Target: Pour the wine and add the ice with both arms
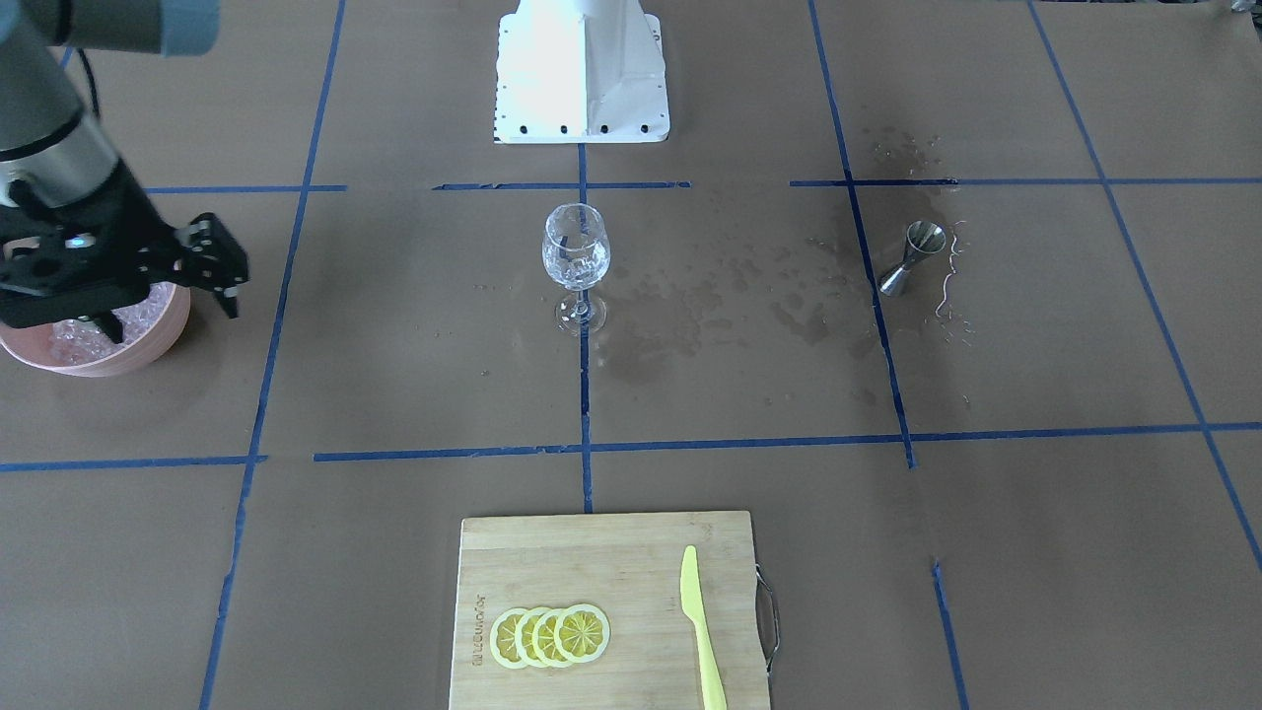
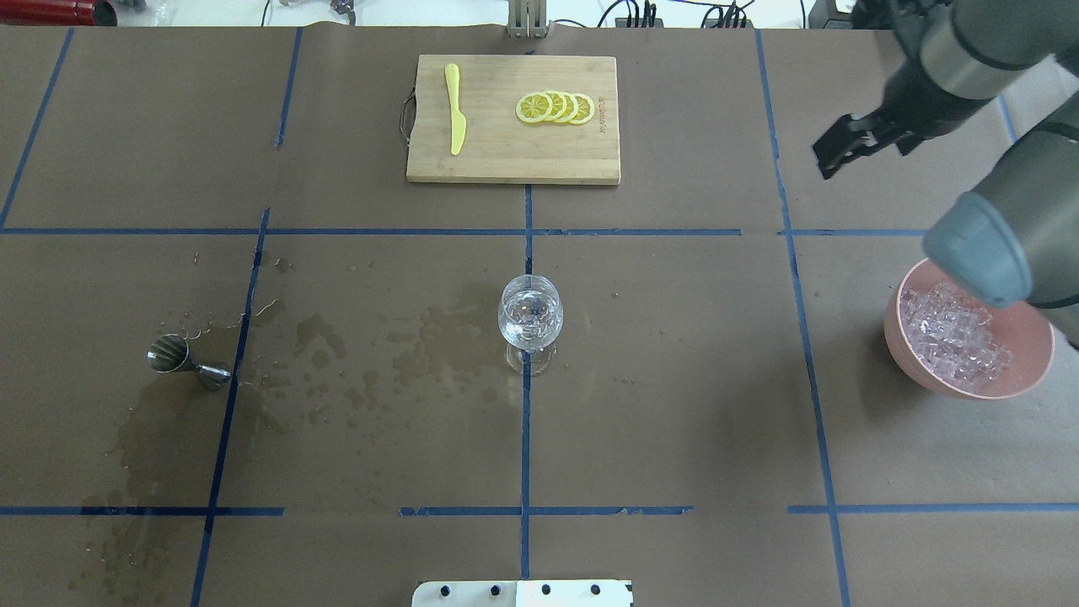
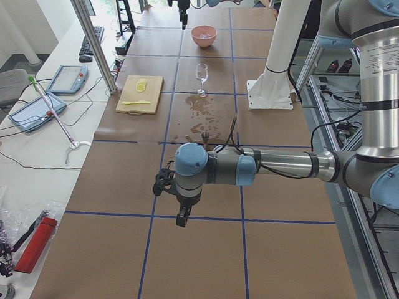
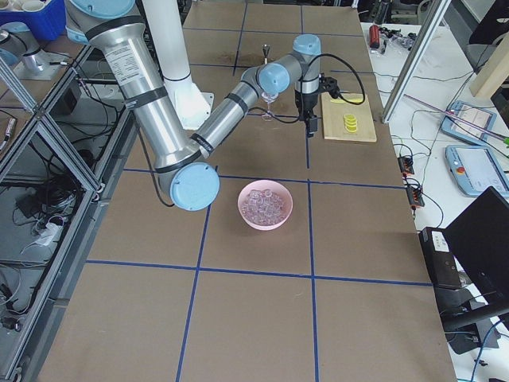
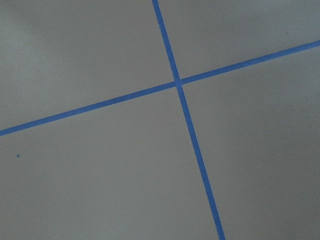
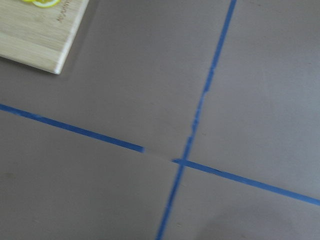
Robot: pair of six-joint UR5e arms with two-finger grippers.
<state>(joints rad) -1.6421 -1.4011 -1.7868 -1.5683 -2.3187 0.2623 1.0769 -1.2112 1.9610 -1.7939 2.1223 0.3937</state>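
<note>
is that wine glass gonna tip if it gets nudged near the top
Probably tippy: the glass has a wide bowl on a thin stem over a small foot, with something clear inside raising the weight. Likely fragile, since it looks like clear glass. It may slide rather than grip, as the paper beside it shows wet patches.

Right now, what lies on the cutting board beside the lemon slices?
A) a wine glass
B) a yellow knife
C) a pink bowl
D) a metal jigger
B: the yellow knife lies flat on the cutting board, apart from the lemon slices.
</note>
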